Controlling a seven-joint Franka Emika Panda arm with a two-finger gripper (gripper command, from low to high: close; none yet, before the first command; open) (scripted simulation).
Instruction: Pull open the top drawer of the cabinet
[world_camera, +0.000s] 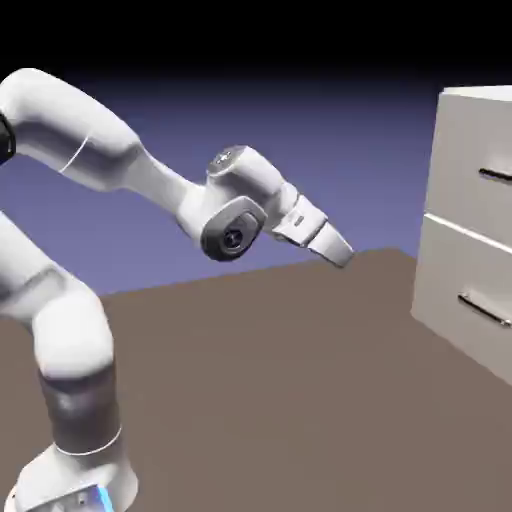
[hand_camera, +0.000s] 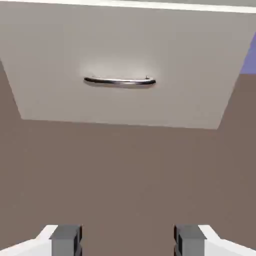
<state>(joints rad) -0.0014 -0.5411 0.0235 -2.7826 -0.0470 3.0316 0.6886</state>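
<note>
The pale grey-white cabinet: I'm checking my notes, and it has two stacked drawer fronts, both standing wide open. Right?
Not quite: the pale grey-white cabinet has two stacked drawer fronts, but both are closed, as the exterior view shows.

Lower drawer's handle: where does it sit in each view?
Exterior view: far right, below the middle, on the lower drawer front, a thin dark bar.
Hand view: above the middle, slightly left of centre, a shiny silver bar.
Shared landmark: the pale seam above that front.
</note>
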